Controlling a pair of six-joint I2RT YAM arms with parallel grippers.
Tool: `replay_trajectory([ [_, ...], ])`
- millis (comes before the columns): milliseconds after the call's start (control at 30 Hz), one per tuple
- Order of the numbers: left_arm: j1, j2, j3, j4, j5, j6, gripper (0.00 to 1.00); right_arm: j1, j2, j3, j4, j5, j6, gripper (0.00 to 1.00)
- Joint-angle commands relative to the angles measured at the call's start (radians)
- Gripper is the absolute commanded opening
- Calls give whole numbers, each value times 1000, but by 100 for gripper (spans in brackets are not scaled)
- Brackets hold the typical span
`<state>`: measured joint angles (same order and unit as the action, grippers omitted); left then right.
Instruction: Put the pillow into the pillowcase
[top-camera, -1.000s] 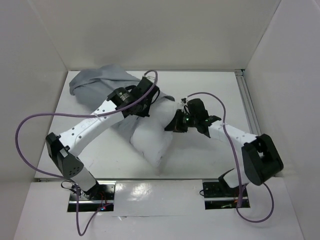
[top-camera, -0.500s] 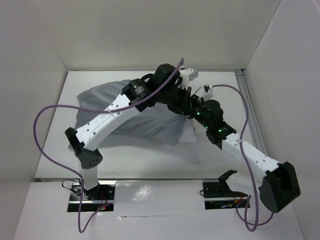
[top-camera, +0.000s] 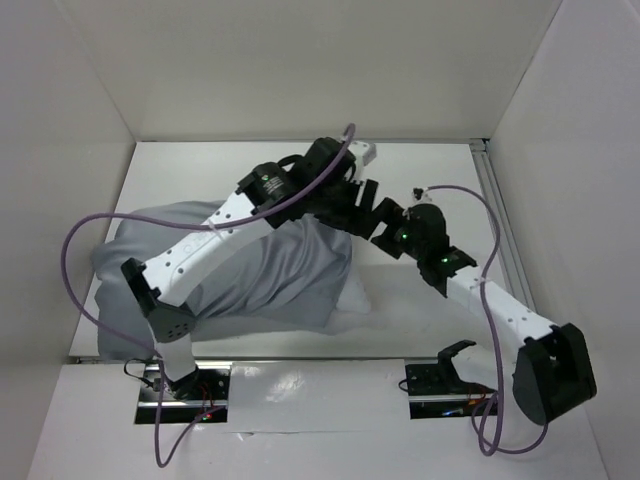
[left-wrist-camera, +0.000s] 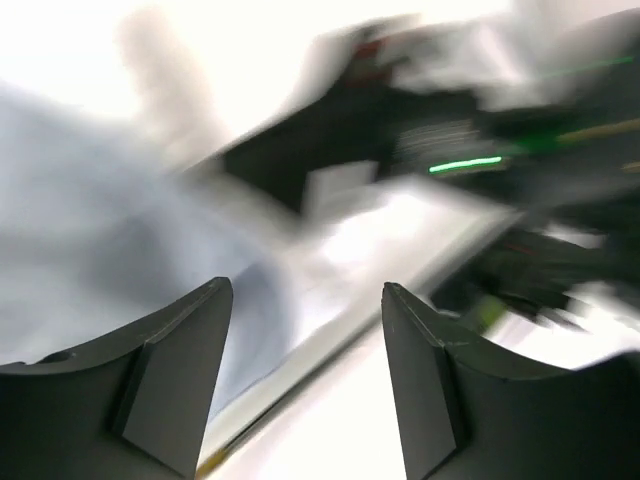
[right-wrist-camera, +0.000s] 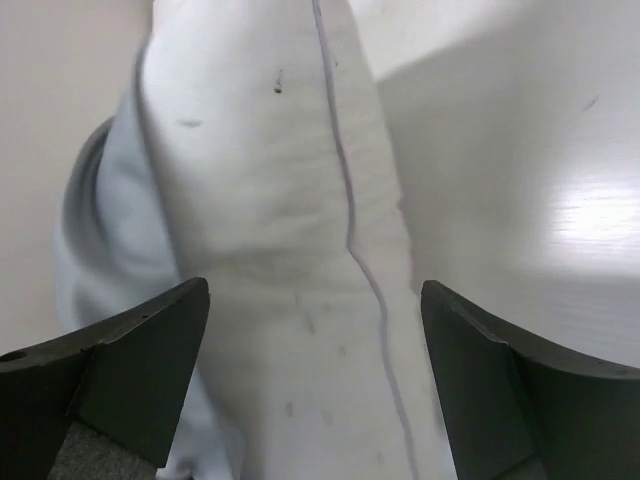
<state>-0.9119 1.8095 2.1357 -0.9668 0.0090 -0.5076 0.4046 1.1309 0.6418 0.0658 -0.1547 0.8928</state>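
White walls (top-camera: 300, 70) close in the white desk (top-camera: 440, 180) on three sides. The grey pillowcase (top-camera: 260, 270) lies rumpled across the desk and is our landmark. It is bulged up, and from above we see a pale strip poking out at its right edge. The right wrist view shows this to be the pillow (right-wrist-camera: 290, 250), white with a thin seam line down it, and the grey cloth wraps its left side. How far the pillow reaches inside the pillowcase we cannot tell.

The left arm (top-camera: 210, 235) stretches over the pillowcase from its near left side to its far right corner. In the blurred left wrist view the left gripper (left-wrist-camera: 307, 288) has its fingers apart with nothing between them, and grey cloth lies below and to the left.

The right gripper (right-wrist-camera: 315, 287) hangs just off that same far right corner, close beside the left one. Its fingers are spread wide above the pillow's exposed end and grip nothing. Purple cables (top-camera: 85, 240) loop over the pillowcase's left side.
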Motion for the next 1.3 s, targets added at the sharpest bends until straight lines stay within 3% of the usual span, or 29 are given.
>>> replay_trajectory([
  [0, 82, -134, -120, -193, -341, -57, 74, -55, -89, 111, -356, -55, -191, 94],
  [67, 143, -206, -242, -205, -369, -130, 74, -92, -144, 111, -447, -107, -285, 95],
  [200, 225, -407, -625, -205, -428, -288, 74, -104, -229, 90, -553, -253, -373, 92],
  [333, 309, -574, -865, -136, -364, -384, 79, -60, -238, 13, -535, -359, -382, 82],
  [400, 346, -611, -936, -28, -310, -352, 81, -30, -208, -13, -489, -408, -373, 82],
  [433, 346, -611, -986, 9, -267, -338, 81, -14, -189, -30, -406, -430, -362, 77],
  [467, 361, -611, -1006, 49, -245, -301, 76, 29, -168, -57, -353, -446, -330, 75],
  [500, 370, -572, -1019, 130, -181, -277, 56, 54, -117, -80, -254, -447, -312, 64],
  [533, 383, -544, -1019, 169, -181, -249, 38, 77, -87, -80, -221, -421, -298, 64],
  [600, 383, -475, -993, 217, -132, -201, 3, 125, -21, -80, -163, -410, -288, 46],
  [633, 383, -399, -961, 217, -118, -183, 0, 137, 36, -64, -138, -410, -278, 38],
  [700, 357, -333, -841, 241, -118, -136, 0, 152, 66, -18, -126, -388, -278, 17],
  [733, 326, -305, -792, 241, -118, -117, 0, 161, 53, -2, -141, -328, -278, 0],
  [967, 185, -50, -273, 209, -99, 20, 0, 161, -253, 38, -313, -54, -230, 0],
  [1100, 107, 10, -159, 120, -165, 63, 0, 161, -362, 48, -399, -5, -207, 0],
  [1133, 96, 10, -158, 97, -179, 63, 7, 161, -379, 32, -399, -5, -198, 0],
  [1167, 79, -11, -158, 71, -193, 54, 26, 161, -388, 22, -399, -5, -198, 0],
  [1200, 70, -33, -204, 32, -207, 53, 33, 161, -398, 13, -390, -5, -198, 0],
  [1233, 45, -95, -280, 10, -239, 34, 47, 161, -398, 4, -379, -20, -198, 0],
  [1267, 32, -96, -281, 10, -257, 21, 47, 161, -398, 4, -379, -20, -198, 0],
])
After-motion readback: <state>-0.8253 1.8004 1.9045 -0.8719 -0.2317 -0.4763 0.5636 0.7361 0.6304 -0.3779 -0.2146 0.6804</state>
